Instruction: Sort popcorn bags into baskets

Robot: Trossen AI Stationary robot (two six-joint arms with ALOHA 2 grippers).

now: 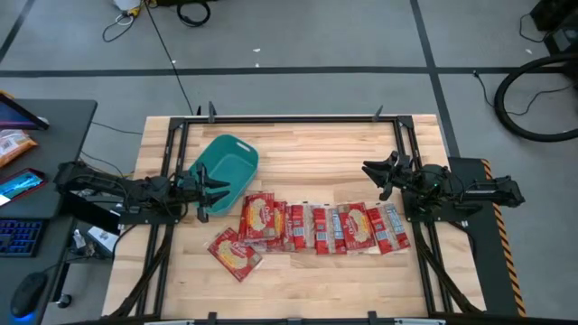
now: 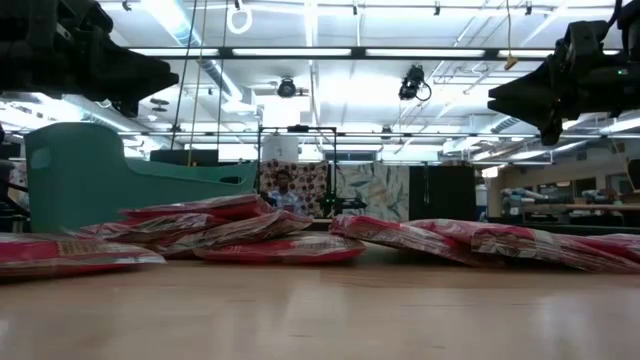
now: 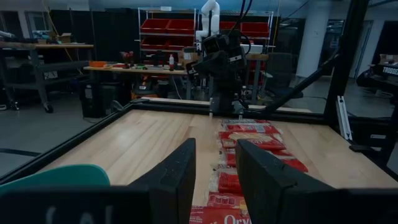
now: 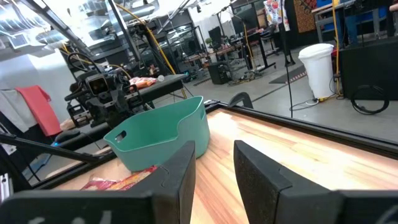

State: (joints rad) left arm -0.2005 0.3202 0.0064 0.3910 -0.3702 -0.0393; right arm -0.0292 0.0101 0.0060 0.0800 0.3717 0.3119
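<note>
Several red popcorn bags (image 1: 316, 227) with cream centres lie flat on the table in an overlapping row, and one bag (image 1: 235, 253) lies slightly apart at the row's near-left end. The teal basket (image 1: 226, 162) stands on its base, left of centre and just beyond the row. My left gripper (image 1: 215, 194) hovers open above the basket's near part. My right gripper (image 1: 375, 176) hovers open above the table, beyond the right end of the row, facing the basket (image 4: 161, 134). Neither gripper holds anything.
Bare wood (image 1: 307, 153) lies between the basket and my right gripper, and more lies near the front edge. A black metal frame (image 1: 289, 117) borders the table. In the low view both grippers (image 2: 100, 60) (image 2: 560, 85) hang well above the bags (image 2: 240, 235).
</note>
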